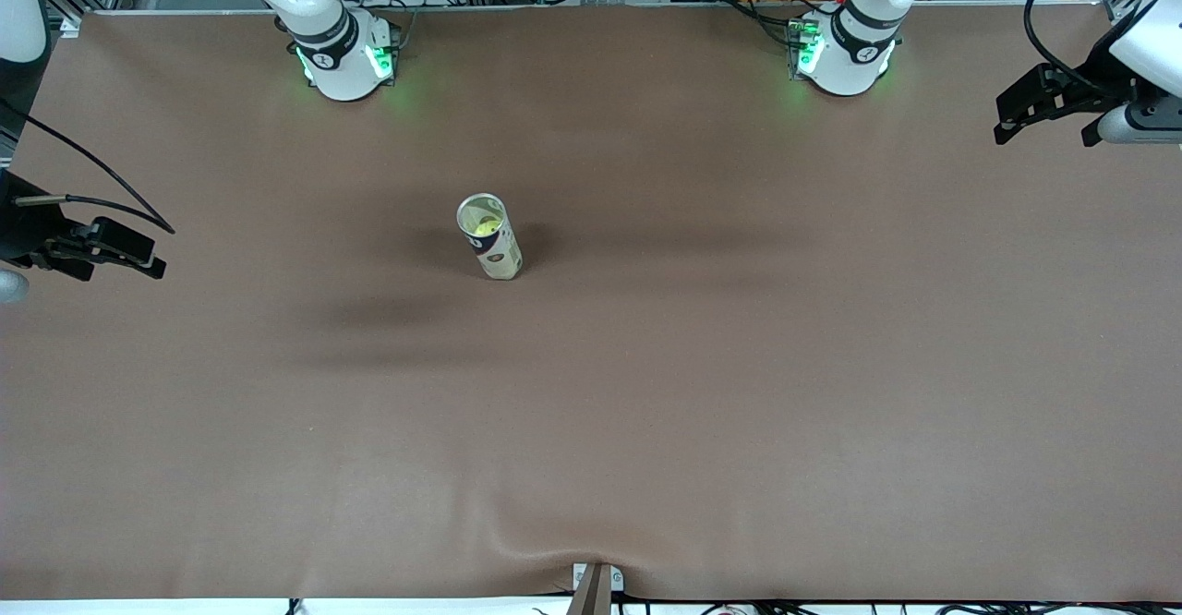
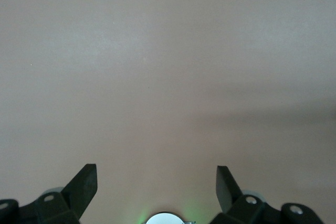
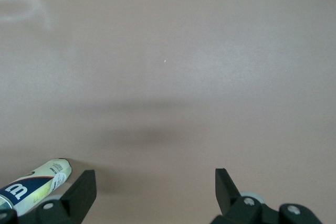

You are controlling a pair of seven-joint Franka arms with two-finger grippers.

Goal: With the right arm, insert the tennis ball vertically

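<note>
Brown table: can upright w/ ball inside, near the middle, well apart from right gripper, fingers spread, empty. Left gripper waits, fingers apart.

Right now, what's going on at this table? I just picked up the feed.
Nothing is being handled at this moment. A tennis ball can stands upright and open-topped on the brown table, with a yellow-green tennis ball already showing inside it. The right pincer hangs open and empty over the right arm's end of the table, well clear of the can. The left pincer waits open over the left arm's end, holding nothing. The insertion looks done.
</note>
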